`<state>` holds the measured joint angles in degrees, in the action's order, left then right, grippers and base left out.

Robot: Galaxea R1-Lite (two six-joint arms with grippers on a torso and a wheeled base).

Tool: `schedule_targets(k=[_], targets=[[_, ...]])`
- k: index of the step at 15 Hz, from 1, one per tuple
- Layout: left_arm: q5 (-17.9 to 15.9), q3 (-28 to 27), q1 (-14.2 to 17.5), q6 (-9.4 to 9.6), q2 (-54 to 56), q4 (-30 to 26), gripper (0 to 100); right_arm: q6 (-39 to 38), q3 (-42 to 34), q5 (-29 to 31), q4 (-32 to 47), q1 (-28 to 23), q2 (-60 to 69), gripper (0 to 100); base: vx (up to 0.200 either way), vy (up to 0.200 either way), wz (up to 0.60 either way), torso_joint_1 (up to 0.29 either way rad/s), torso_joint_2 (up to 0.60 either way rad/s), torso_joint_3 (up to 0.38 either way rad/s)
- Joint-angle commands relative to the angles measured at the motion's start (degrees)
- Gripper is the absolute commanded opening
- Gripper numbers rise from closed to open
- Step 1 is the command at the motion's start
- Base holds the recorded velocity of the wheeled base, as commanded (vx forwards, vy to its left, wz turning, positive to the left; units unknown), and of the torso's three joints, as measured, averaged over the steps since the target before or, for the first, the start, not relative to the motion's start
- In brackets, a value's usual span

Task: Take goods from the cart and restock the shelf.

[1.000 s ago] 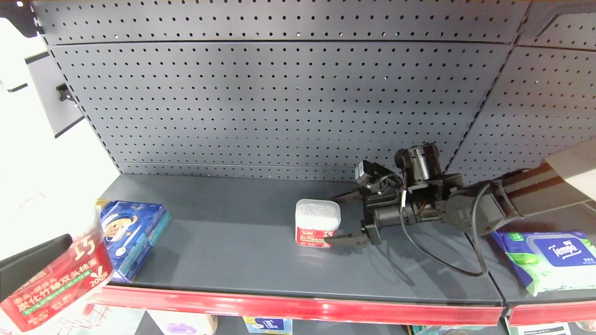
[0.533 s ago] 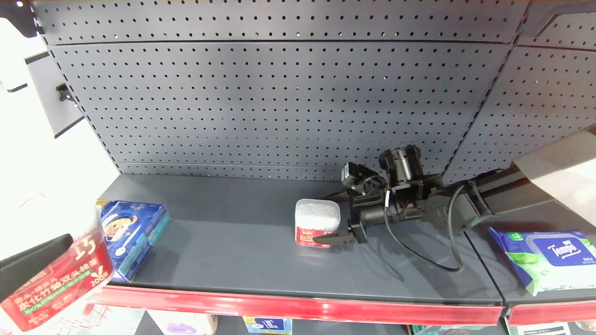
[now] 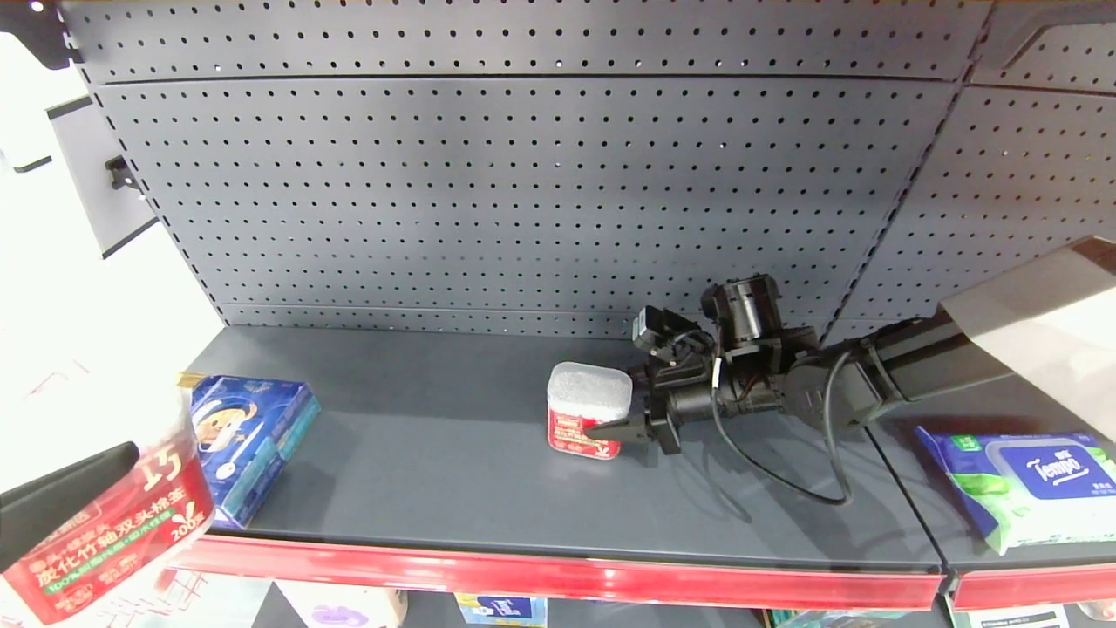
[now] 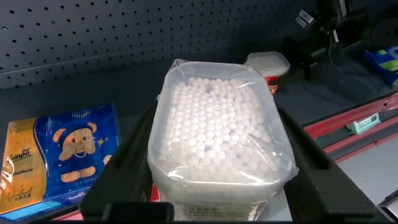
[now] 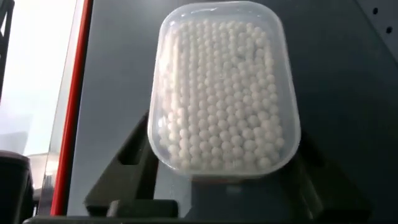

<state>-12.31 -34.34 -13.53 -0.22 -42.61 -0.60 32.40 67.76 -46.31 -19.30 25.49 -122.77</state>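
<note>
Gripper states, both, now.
Left gripper: closed, holding a cotton swab box.
Right gripper: closed on a second cotton swab box on the shelf.

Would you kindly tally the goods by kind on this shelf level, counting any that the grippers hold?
Cotton swab boxes: 2
Blue tissue pack: 1
Wet wipes pack: 1
Total: 4
</note>
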Motion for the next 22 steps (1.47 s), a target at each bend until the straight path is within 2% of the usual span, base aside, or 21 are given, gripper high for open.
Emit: schedule_targets(k=[1,7,10,15,22], targets=[[0.01,0.06,0.00,-0.04,-0.02,-0.02,0,0.12,-0.26,-0.18,-0.13,0.09,0.96,0,0.000,0.000,0.00,0.000,0.00,0.000],[-0.17,0.06,0.00,-0.13,-0.11,-0.02,0,0.20,-6.41,-1.06,0.05,-0.97,5.96,0,0.000,0.000,0.00,0.000,0.00,0.000],[-0.17,-0.02,0.00,-0.13,0.07,-0.02,0,0.73,-11.94,-1.68,-0.04,-0.79,9.13,0,0.000,0.000,0.00,0.000,0.00,0.000],[-0.17,-0.20,0.00,-0.13,0.24,-0.02,0,7.85,-19.33,-1.68,-0.04,0.17,10.10,0,0.000,0.000,0.00,0.000,0.00,0.000],[-0.17,-0.20,0.00,-0.13,0.86,-0.02,0,8.11,-21.61,-1.59,-0.04,2.55,11.41,0,0.000,0.000,0.00,0.000,0.00,0.000]])
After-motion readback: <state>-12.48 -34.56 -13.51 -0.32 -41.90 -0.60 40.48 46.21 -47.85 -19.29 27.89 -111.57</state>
